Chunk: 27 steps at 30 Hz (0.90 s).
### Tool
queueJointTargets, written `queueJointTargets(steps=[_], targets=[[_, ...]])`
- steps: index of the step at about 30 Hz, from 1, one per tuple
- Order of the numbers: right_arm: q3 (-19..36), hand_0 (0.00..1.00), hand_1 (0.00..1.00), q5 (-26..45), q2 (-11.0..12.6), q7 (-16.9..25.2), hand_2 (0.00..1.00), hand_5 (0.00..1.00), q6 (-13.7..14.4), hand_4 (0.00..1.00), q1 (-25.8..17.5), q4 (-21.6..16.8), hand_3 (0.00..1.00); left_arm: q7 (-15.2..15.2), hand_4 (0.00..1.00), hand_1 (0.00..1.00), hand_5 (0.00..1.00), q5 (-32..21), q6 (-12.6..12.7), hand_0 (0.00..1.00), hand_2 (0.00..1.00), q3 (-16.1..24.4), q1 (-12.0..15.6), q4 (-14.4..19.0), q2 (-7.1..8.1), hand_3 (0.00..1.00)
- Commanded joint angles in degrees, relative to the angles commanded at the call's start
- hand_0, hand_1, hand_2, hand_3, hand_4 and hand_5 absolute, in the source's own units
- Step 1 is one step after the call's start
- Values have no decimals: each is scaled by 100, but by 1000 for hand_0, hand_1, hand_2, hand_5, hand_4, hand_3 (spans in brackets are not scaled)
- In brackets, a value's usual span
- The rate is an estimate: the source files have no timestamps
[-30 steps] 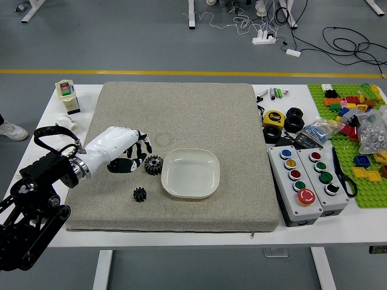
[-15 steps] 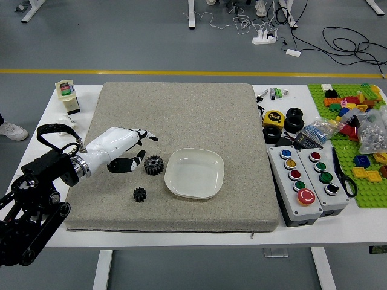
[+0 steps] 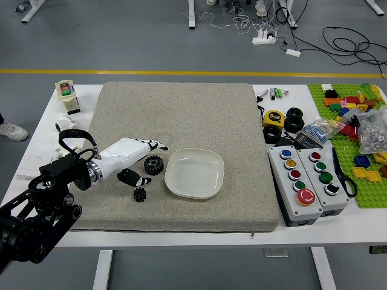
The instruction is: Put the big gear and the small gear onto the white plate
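head view: your left hand (image 3: 125, 158), to left of white plate (image 3: 194, 174), fingers and thumb spread apart; big gear (image 3: 153, 165) just beside plate's left edge; small gear (image 3: 139, 194) also left of plate, farther out, nearer you.

The yellow tape measure (image 3: 274, 118) bears a legible "5".

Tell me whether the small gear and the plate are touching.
Apart. The head view shows a strip of mat between the small gear and the plate.
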<state>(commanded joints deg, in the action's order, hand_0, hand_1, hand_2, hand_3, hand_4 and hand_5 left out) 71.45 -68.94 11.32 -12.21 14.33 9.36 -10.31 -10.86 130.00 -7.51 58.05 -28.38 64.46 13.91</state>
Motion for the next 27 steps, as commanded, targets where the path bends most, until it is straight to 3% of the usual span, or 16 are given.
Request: queueJointTargets(steps=[8,10,11,16,17,22,23,27], targets=[[-28,656,666,16,1,1,748,614,-1,753,-14,0,558,11,753,791,22,0,114,679,867,-25,-114,-273,-122,849],[-34,656,666,20,1,0,748,614,-1,753,-9,0,558,18,753,791,22,0,93,679,867,-56,-180,-390,-147,849],[-39,657,666,25,3,1,748,613,-1,754,-6,0,557,20,682,746,13,0,81,614,821,-64,-201,-425,-152,821],[-60,657,666,60,10,4,748,613,0,754,18,0,557,43,682,746,13,0,-105,614,821,-143,-333,-619,-156,821],[-62,657,666,63,11,5,748,613,0,754,21,0,558,45,643,734,10,0,-116,602,798,-151,-343,-637,-155,777],[-59,657,666,69,13,5,748,613,2,754,34,0,558,54,643,734,10,0,-112,602,798,-172,-371,-709,-156,777],[-59,657,666,68,13,5,748,613,2,754,34,0,558,55,403,657,2,0,-110,507,742,-172,-372,-711,-156,715],[-44,657,666,49,12,2,748,613,0,754,39,0,558,89,403,657,2,0,-95,507,742,-161,-384,-722,-153,715]])
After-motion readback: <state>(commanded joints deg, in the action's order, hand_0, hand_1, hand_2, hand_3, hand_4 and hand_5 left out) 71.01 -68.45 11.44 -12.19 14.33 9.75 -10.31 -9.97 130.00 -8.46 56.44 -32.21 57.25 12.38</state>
